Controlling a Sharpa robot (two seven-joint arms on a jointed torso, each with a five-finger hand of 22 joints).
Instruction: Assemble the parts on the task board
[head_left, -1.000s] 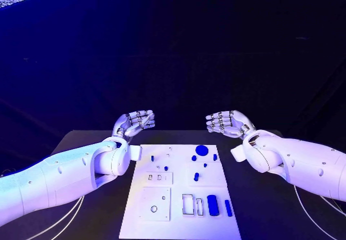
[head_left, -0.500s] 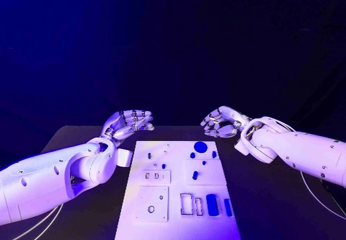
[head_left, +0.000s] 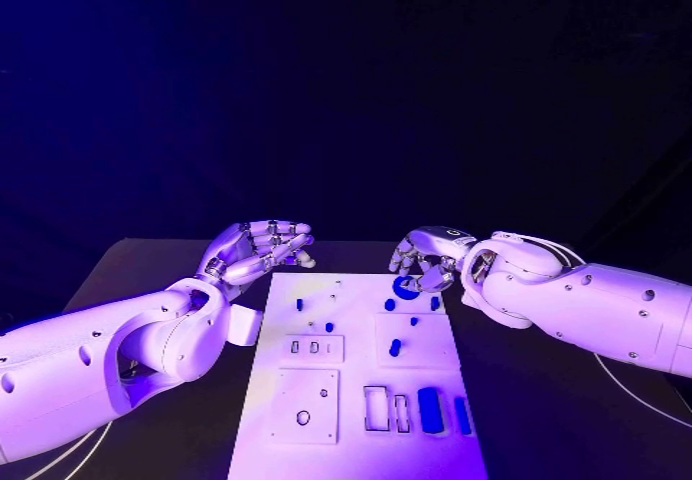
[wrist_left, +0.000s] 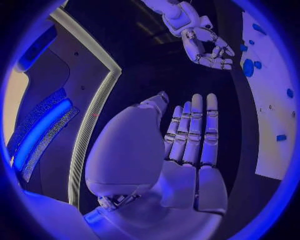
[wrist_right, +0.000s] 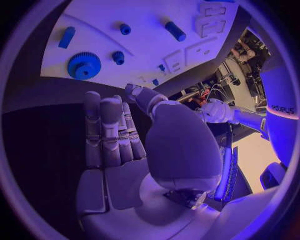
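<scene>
The white task board (head_left: 353, 440) lies lengthwise in the middle of the black table. A round blue gear (head_left: 405, 288) sits near its far end, with small blue pieces (head_left: 394, 347) around it and a long blue bar (head_left: 428, 409) near the front. My right hand (head_left: 428, 260) hovers over the board's far edge just behind the gear, fingers apart and holding nothing. In the right wrist view the gear (wrist_right: 84, 65) lies beyond the straight fingers (wrist_right: 106, 135). My left hand (head_left: 260, 250) hangs empty off the board's far left corner, its fingers (wrist_left: 194, 130) straight.
White frames and slots (head_left: 312, 348) stand on the board's near half. Bare black table (head_left: 159, 270) lies on either side of the board. The left wrist view catches my right hand (wrist_left: 206, 47) beside the board (wrist_left: 275, 110).
My right hand has come down and inward from beside the board to over its far end, close to the gear. The left hand has risen and shifted a little. The head camera has shifted slightly.
</scene>
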